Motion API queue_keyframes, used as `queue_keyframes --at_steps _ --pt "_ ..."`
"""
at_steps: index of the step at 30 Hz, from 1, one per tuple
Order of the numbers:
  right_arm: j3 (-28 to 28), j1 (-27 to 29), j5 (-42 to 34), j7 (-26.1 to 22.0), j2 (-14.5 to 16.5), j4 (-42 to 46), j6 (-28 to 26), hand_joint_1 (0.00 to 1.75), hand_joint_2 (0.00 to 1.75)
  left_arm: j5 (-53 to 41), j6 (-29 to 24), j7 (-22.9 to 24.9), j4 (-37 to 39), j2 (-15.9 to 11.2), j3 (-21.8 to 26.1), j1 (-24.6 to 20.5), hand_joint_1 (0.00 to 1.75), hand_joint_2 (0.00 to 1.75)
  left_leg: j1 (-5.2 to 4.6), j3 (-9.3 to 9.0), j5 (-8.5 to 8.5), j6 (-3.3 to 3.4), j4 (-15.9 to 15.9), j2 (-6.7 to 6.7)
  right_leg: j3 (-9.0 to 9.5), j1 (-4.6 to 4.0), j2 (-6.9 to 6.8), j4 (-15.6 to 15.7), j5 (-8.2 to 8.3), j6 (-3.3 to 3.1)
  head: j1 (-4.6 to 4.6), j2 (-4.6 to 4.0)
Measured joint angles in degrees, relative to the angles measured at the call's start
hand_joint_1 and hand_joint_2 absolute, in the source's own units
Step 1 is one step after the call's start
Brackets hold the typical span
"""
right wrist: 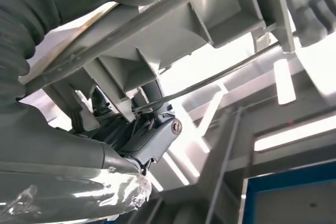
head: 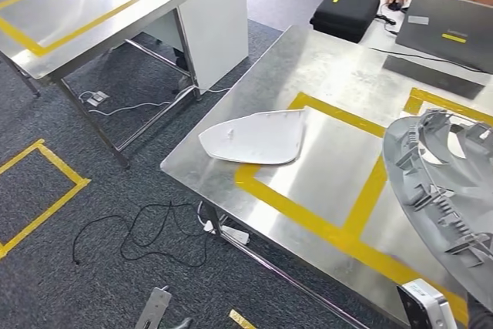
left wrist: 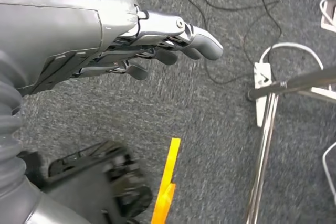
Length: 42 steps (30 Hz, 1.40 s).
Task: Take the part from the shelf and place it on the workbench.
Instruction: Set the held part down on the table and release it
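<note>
Head view is showing the grey ribbed part (head: 444,190) hanging over the workbench (head: 279,67) at its right end (beside a white shell (head: 256,138)). Right hand (right wrist: 134,129) is clamping the part's ribs. Left hand (left wrist: 158,40) is hanging over carpet (left wrist: 206,129), fingers straight, holding nothing.

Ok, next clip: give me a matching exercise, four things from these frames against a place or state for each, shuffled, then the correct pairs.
Things:
1. white part
2. grey ribbed part
3. left robot hand
4. black case

Places or states:
A. hanging over the carpet, holding nothing
B. lying flat on the steel workbench, across the yellow tape
C. on the far desk beside a laptop
D. held up by the right robot hand over the bench's right side

Pairs: 1-B, 2-D, 3-A, 4-C
</note>
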State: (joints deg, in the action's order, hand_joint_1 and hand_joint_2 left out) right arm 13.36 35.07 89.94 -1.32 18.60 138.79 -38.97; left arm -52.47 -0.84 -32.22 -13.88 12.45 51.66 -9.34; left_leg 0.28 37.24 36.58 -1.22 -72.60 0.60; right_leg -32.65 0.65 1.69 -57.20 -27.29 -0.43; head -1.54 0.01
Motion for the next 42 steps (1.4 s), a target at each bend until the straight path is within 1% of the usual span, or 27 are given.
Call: queue_keyframes --at_steps 1,2,3,5,7,9,11,13,14,15,16,17,19,21,22,24,26,28,30,31,32,34,35,37,38,40,42 --pt "0.35 0.03 0.00 0.39 0.00 -0.27 0.00 1.62 1.75 0.14 0.32 -0.04 0.00 -0.02 0.01 0.12 0.00 1.75 -0.02 0.45 -0.61 0.19 -0.58 -0.09 -0.02 -0.10 0.81 -0.01 0.04 -0.05 0.00 0.01" --pt "0.65 0.05 0.00 0.72 0.00 -0.51 0.00 1.62 1.75 0.24 0.57 -0.07 0.00 -0.03 0.01 0.16 0.00 1.75 -0.05 -0.21 -2.32 0.50 1.19 -0.30 0.00 -0.21 1.62 -0.02 0.08 -0.06 0.00 0.00" --pt "0.89 0.09 -0.01 0.93 0.00 -0.71 0.00 1.62 1.75 0.30 0.73 -0.10 0.00 -0.04 0.01 0.17 0.00 1.75 -0.09 -1.73 -4.63 0.91 4.65 -0.86 0.05 -0.31 2.41 -0.03 0.11 -0.05 0.01 0.00" --pt "1.27 0.11 -0.01 1.27 -0.01 -1.04 0.00 1.62 1.75 0.39 1.00 -0.14 0.00 -0.23 0.01 0.15 0.00 1.75 -0.08 -5.01 -7.96 2.00 11.96 -3.77 -0.03 -0.34 3.80 -0.13 0.20 0.10 -0.07 0.00" --pt "1.73 0.10 -0.01 1.77 -0.01 -1.39 0.00 1.62 1.75 0.51 1.28 -0.19 0.00 -0.39 0.01 0.18 0.00 1.75 -0.16 -6.36 -8.47 2.50 15.19 -5.71 -0.55 -0.06 5.03 -0.24 0.42 0.64 0.08 0.00" --pt "2.30 0.21 -0.07 2.38 -0.01 -1.80 0.00 1.62 1.75 0.74 1.48 -0.26 0.00 -0.33 0.01 0.16 0.00 1.75 -0.13 -6.53 -8.55 2.42 15.97 -4.83 -1.17 0.20 6.18 -0.23 0.67 1.36 0.28 0.00" --pt "2.97 0.39 -0.59 2.62 -0.01 -2.43 0.00 1.62 1.75 1.12 1.67 -0.32 0.00 -0.24 0.02 0.07 0.00 1.75 0.16 -6.79 -8.99 2.51 16.77 -3.39 -2.24 0.07 4.32 -1.76 -0.39 1.94 -0.04 0.00" --pt "3.80 0.26 -1.82 2.27 -0.02 -3.36 0.00 1.62 1.75 1.38 1.93 -0.39 0.00 -0.16 0.03 0.20 0.00 1.75 0.21 -6.95 -9.16 2.65 17.16 -1.60 -5.04 0.00 0.57 -7.54 -3.83 2.47 -0.57 -0.01" --pt "4.30 0.16 -2.54 1.97 -0.02 -3.86 0.00 1.62 1.75 1.41 2.05 -0.43 0.00 -0.15 0.03 0.36 0.00 1.75 0.17 -6.92 -9.11 2.71 17.16 -0.67 -6.88 0.10 -0.56 -11.51 -5.78 2.75 -0.80 -0.01" --pt "4.79 0.12 -3.26 1.68 -0.02 -4.33 0.00 1.62 1.75 1.43 2.13 -0.45 0.00 -0.16 0.03 0.52 0.00 1.75 0.15 -6.91 -9.06 2.70 17.14 0.25 -8.33 0.23 -1.10 -14.69 -6.96 2.99 -0.83 -0.01" --pt "5.38 0.14 -4.00 1.37 -0.02 -4.82 0.00 1.62 1.75 1.44 2.19 -0.46 0.00 -0.17 0.04 0.62 0.00 1.75 0.15 -6.94 -8.99 2.63 17.13 1.11 -8.85 0.38 -1.40 -16.11 -7.08 3.23 -0.81 -0.01" --pt "5.97 0.16 -4.72 1.07 -0.02 -5.31 0.00 1.62 1.75 1.45 2.23 -0.46 0.00 -0.16 0.04 0.65 0.00 1.75 0.18 -7.01 -8.89 2.50 17.10 1.89 -8.21 0.54 -1.66 -15.23 -6.11 3.42 -0.84 -0.01" --pt "7.21 0.16 -6.47 0.11 -0.02 -6.34 0.00 1.62 1.75 1.46 2.36 -0.46 0.00 -0.12 0.05 0.61 0.00 1.75 0.19 -7.34 -8.55 2.01 16.98 3.25 -3.88 0.79 -3.36 -7.72 -2.66 3.73 -0.85 0.00" --pt "8.53 -0.02 -8.97 -1.51 -0.02 -7.68 0.00 1.62 1.75 1.45 2.49 -0.46 0.00 -0.16 0.04 0.54 0.00 1.75 -0.16 -7.64 -8.08 1.35 16.65 4.28 -0.11 0.68 -5.33 -1.34 -0.97 3.39 -0.86 0.00" --pt "9.29 -0.09 -10.34 -2.42 -0.02 -8.42 0.00 1.62 1.75 1.45 2.54 -0.46 0.00 -0.20 0.04 0.48 0.00 1.75 -0.36 -7.76 -7.95 1.10 16.52 4.71 0.53 0.55 -5.78 -0.25 -1.00 3.07 -0.77 -0.01" --pt "10.80 -0.04 -12.31 -3.73 -0.02 -9.78 0.00 1.62 1.75 1.45 2.64 -0.46 0.00 -0.21 0.04 0.34 0.00 1.75 -0.42 -7.94 -7.78 0.67 16.40 5.50 0.43 0.41 -4.68 -0.33 -1.00 2.20 -0.50 -0.01" --pt "11.88 0.05 -12.94 -4.16 -0.02 -10.74 -0.01 1.62 1.75 1.45 2.72 -0.46 0.00 -0.18 0.03 0.17 0.00 1.75 -0.12 -7.57 -6.42 0.11 15.11 4.05 0.27 0.49 -3.56 -0.34 -0.85 1.45 -0.37 -0.01" --pt "12.44 -0.03 -13.14 -4.30 -0.02 -11.41 -0.02 1.62 1.75 1.44 2.78 -0.48 0.00 -0.17 0.03 0.19 0.00 1.75 0.09 -5.15 -2.85 -0.23 9.44 1.20 0.16 0.56 -2.35 -0.29 -0.65 0.83 -0.22 -0.01" --pt "12.76 -0.12 -13.17 -4.37 -0.02 -11.95 -0.02 1.62 1.75 1.44 2.79 -0.48 0.00 -0.20 0.04 0.42 0.00 1.75 0.09 -1.35 0.44 -0.11 1.49 0.09 0.02 0.36 -0.86 -0.31 -0.54 0.52 -0.16 0.00" --pt "12.94 -0.12 -13.17 -4.38 -0.02 -12.19 -0.02 1.62 1.75 1.44 2.79 -0.48 0.00 -0.21 0.04 0.51 0.00 1.75 0.06 -0.10 0.72 0.07 -0.75 -0.02 0.00 0.20 -0.03 -0.32 -0.50 0.46 -0.13 0.00" --pt "13.09 -0.10 -13.17 -4.38 -0.02 -12.42 -0.02 1.62 1.75 1.44 2.80 -0.48 0.00 -0.23 0.04 0.54 0.00 1.75 0.01 0.15 -0.21 0.37 -0.79 -0.10 0.01 0.04 0.77 -0.33 -0.47 0.42 -0.12 0.00" --pt "13.36 -0.07 -13.22 -4.42 -0.02 -12.80 -0.02 1.62 1.75 1.44 2.80 -0.48 0.00 -0.25 0.03 0.49 0.00 1.75 -0.24 -1.95 -4.51 1.38 4.67 -1.00 0.12 -0.26 2.35 -0.33 -0.43 0.37 -0.09 -0.01" --pt "13.46 -0.11 -13.63 -4.71 -0.02 -13.02 -0.02 1.62 1.75 1.44 2.81 -0.48 0.00 -0.35 0.03 0.45 0.00 1.75 -0.43 -3.45 -6.58 2.09 8.29 -2.34 0.11 -0.44 3.04 -0.41 -0.41 0.38 -0.12 -0.01" --pt "13.79 -0.27 -15.76 -6.26 -0.02 -13.86 -0.02 1.62 1.75 1.44 2.92 -0.48 0.01 -0.45 0.03 0.40 0.00 1.75 -0.55 -5.58 -8.36 2.89 13.48 -4.58 -0.25 -0.54 4.31 -0.65 -0.33 0.58 -0.09 0.01" --pt "14.10 -0.29 -17.39 -7.56 -0.02 -14.60 0.02 1.62 1.75 1.44 3.03 -0.47 0.02 -0.50 0.02 0.36 0.00 1.75 -0.57 -5.92 -8.27 3.00 14.43 -5.03 -0.51 -0.50 4.82 -0.68 -0.21 0.82 -0.06 0.01" --pt "15.09 -0.16 -20.32 -10.33 -0.02 -16.35 0.57 1.62 1.75 1.44 3.26 -0.46 0.02 -0.42 -0.02 0.21 0.00 1.75 -0.55 -6.24 -8.29 2.59 15.57 -4.47 -0.59 -0.35 5.44 -0.21 0.19 1.26 0.06 0.00" --pt "17.04 -0.68 -22.42 -13.28 -0.04 -18.18 3.20 1.62 1.75 1.43 3.47 -0.45 0.03 -0.30 -0.09 -0.12 0.00 1.75 -0.34 -6.58 -8.89 1.73 16.84 -4.23 -0.19 -0.54 5.32 0.94 0.73 0.34 -0.05 0.00"
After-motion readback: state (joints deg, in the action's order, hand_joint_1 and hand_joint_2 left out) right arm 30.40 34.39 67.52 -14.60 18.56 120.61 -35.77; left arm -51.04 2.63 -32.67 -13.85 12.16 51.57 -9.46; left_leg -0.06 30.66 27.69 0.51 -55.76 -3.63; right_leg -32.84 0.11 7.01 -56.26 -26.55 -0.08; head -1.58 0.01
